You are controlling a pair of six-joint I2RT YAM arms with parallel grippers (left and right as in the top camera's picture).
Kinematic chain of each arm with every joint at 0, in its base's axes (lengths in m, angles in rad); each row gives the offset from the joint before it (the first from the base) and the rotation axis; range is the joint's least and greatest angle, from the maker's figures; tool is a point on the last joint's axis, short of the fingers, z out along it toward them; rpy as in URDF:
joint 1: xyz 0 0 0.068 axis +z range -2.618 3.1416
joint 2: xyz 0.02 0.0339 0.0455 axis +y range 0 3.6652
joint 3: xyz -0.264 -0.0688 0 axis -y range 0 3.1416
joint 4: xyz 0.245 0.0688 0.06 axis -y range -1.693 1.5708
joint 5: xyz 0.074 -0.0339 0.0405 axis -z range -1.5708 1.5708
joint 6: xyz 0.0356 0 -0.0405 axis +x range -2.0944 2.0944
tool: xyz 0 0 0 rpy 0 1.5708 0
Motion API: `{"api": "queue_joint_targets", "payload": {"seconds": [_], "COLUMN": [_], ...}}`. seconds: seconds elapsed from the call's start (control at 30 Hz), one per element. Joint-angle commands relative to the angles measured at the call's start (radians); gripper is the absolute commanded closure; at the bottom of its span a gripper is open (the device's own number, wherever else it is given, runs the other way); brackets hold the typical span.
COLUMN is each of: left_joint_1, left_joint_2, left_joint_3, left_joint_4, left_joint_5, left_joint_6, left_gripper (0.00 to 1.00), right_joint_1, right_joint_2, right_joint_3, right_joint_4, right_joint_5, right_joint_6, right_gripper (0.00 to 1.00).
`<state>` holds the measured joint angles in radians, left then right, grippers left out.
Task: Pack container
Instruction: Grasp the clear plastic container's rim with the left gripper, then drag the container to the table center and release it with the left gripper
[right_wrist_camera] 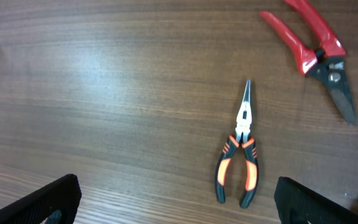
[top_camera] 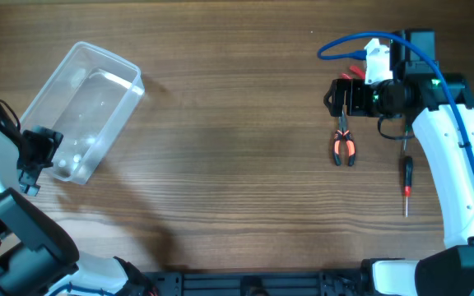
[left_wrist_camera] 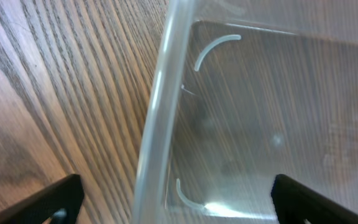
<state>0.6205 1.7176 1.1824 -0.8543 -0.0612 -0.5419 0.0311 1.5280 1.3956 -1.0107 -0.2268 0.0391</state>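
The clear plastic container (top_camera: 89, 103) lies tilted at the table's far left and holds nothing. My left gripper (top_camera: 37, 159) is at its near-left end. In the left wrist view the gripper (left_wrist_camera: 179, 208) is open, with the container's rim (left_wrist_camera: 160, 124) between its fingers, one finger outside and one over the inside. My right gripper (top_camera: 344, 97) hovers open and empty over the table (right_wrist_camera: 179, 208), above orange-handled needle-nose pliers (top_camera: 343, 141) (right_wrist_camera: 238, 158).
Red-handled snips (right_wrist_camera: 316, 50) lie beyond the pliers, mostly hidden under the right gripper in the overhead view (top_camera: 354, 72). A red-and-black screwdriver (top_camera: 406, 181) lies right of the pliers. A blue cable (top_camera: 344, 45) loops over the right arm.
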Motion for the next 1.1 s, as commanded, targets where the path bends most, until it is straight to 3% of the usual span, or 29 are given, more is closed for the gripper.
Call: {"api": "queue_joint_targets", "payload": {"seconds": [0.0,0.07,0.17,0.27,0.7,0.87,1.07], "left_joint_1": [0.005,0.005,0.005,0.005,0.004,0.004,0.004], "left_joint_2": [0.017,0.017,0.017,0.017,0.066,0.066,0.066], "left_joint_3": [0.013,0.013,0.013,0.013,0.013,0.013,0.013], "left_joint_4": [0.023,0.034,0.043,0.044,0.041,0.035,0.021], "left_joint_5": [-0.026,-0.026,-0.026,-0.026,-0.026,-0.026,-0.025], "left_joint_6": [-0.013,-0.013,-0.013,-0.013,-0.013,-0.013,-0.013], "left_gripper": [0.24,0.3,0.47,0.56,0.66,0.87,0.82], "right_joint_1": [-0.002,-0.002,-0.002,-0.002,-0.002,-0.002,-0.002], "right_joint_2": [-0.002,-0.002,-0.002,-0.002,-0.002,-0.002,-0.002], "right_joint_3": [0.015,0.015,0.015,0.015,0.015,0.015,0.015], "right_joint_4": [-0.016,-0.025,-0.034,-0.039,-0.05,-0.052,-0.052], "right_joint_5": [0.017,0.017,0.017,0.017,0.017,0.017,0.017], "right_joint_6": [-0.013,-0.013,-0.013,-0.013,-0.013,-0.013,-0.013], "right_gripper": [0.0,0.0,0.0,0.01,0.0,0.0,0.0]}}
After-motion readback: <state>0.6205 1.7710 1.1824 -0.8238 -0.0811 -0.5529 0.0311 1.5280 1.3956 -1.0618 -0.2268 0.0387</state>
